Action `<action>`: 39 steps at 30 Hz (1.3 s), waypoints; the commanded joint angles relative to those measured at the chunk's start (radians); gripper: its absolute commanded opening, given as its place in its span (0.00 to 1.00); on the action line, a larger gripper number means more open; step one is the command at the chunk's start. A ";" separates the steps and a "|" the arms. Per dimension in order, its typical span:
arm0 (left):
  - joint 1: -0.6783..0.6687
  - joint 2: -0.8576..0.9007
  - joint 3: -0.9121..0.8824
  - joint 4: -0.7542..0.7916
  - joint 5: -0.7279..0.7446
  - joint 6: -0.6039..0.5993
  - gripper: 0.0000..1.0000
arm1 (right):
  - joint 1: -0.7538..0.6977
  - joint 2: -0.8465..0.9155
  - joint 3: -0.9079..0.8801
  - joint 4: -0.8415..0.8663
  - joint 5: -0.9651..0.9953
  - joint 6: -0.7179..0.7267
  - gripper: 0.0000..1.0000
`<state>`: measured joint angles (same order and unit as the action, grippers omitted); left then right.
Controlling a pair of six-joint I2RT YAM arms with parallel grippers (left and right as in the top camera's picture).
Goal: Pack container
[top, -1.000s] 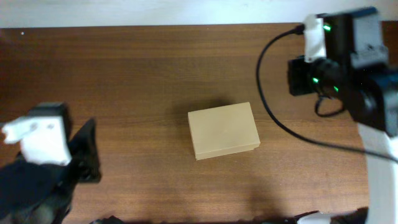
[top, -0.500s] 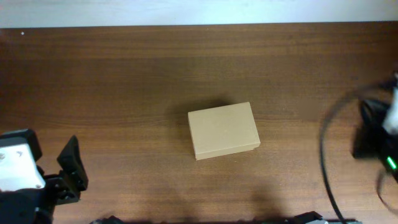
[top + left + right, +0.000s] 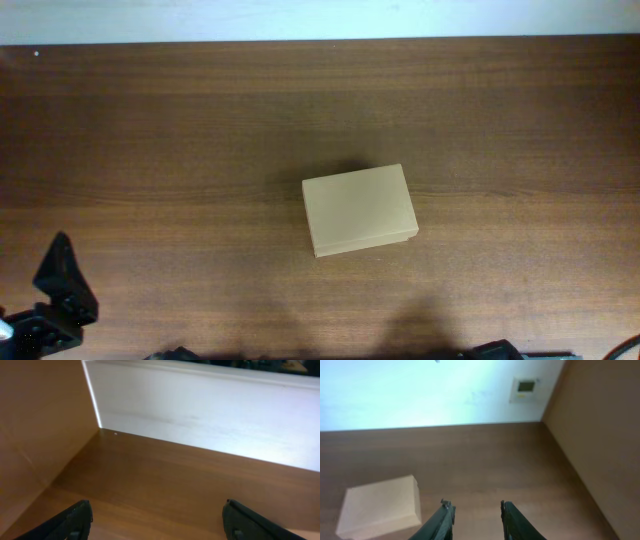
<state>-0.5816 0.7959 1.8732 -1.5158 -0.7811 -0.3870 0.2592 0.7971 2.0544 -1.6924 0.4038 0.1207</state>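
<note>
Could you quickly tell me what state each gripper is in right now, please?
Left gripper: open wide, holding nothing.
Right gripper: open with a narrower gap, holding nothing.

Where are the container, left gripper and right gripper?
container point(image 3: 360, 210), overhead view, middle of its top face.
left gripper point(image 3: 156, 510), left wrist view, midway between its fingertips.
right gripper point(image 3: 476, 507), right wrist view, midway between its fingertips.

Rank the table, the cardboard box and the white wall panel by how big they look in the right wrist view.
1. table
2. cardboard box
3. white wall panel, smallest, though it is farthest from the camera
</note>
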 commanded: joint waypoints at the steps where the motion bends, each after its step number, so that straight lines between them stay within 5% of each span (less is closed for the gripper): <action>1: 0.000 -0.014 0.031 -0.004 -0.096 -0.010 0.83 | 0.007 -0.054 -0.103 -0.006 0.054 0.050 0.35; 13: 0.007 -0.115 0.097 -0.171 -0.267 -0.154 0.84 | -0.002 -0.238 -0.480 -0.006 0.064 0.193 0.40; 21: 0.072 -0.259 0.079 -0.171 -0.263 -0.154 0.87 | -0.020 -0.266 -0.519 -0.002 0.034 0.214 0.45; 25: 0.097 -0.294 0.077 -0.171 -0.263 -0.144 0.92 | -0.020 -0.266 -0.519 -0.006 0.034 0.213 0.54; 27: 0.101 -0.294 0.079 -0.171 -0.263 -0.136 1.00 | -0.020 -0.266 -0.519 -0.006 0.034 0.209 0.68; 32: 0.101 -0.294 0.079 -0.171 -0.263 -0.136 0.99 | -0.019 -0.266 -0.519 -0.006 0.034 0.209 0.99; 39: 0.101 -0.294 0.079 -0.171 -0.263 -0.136 1.00 | -0.019 -0.266 -0.519 -0.006 0.034 0.209 0.99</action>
<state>-0.4847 0.4973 1.9545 -1.6855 -1.0294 -0.5274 0.2447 0.5381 1.5398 -1.6924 0.4324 0.3290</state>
